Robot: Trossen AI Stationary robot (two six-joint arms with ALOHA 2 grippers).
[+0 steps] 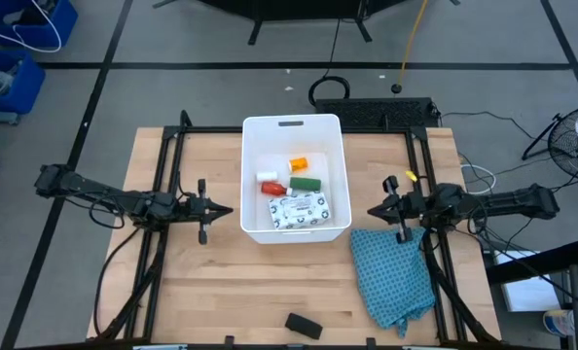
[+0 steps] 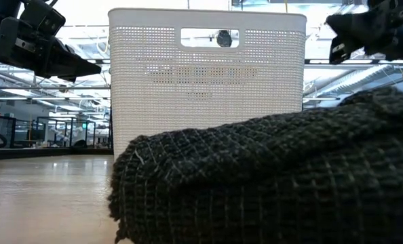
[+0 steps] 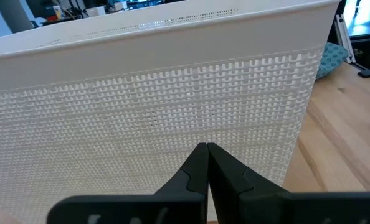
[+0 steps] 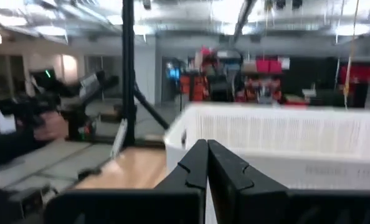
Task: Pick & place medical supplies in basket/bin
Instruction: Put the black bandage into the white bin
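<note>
The white bin (image 1: 294, 124) stands at the table's middle, toward the far edge. Inside lie the white printed packet (image 1: 299, 210), the orange vial (image 1: 298, 164), the green oblong (image 1: 306, 183), the red tube with white cap (image 1: 272, 188) and a small white cylinder (image 1: 267, 176). The black oblong (image 1: 304, 325) lies on the wood by the near edge. My left gripper (image 1: 231, 208) (image 3: 207, 148) hovers shut just left of the bin. My right gripper (image 1: 371, 211) (image 4: 207, 145) hovers shut just right of the bin, above the teal cloth's far edge.
The teal checked cloth (image 1: 394, 275) lies crumpled on the table's right near part and the black oblong fills the low view's foreground (image 2: 269, 176). Bare wood (image 1: 221, 282) lies left and near of the bin. A black frame (image 1: 172, 146) runs along the table's sides.
</note>
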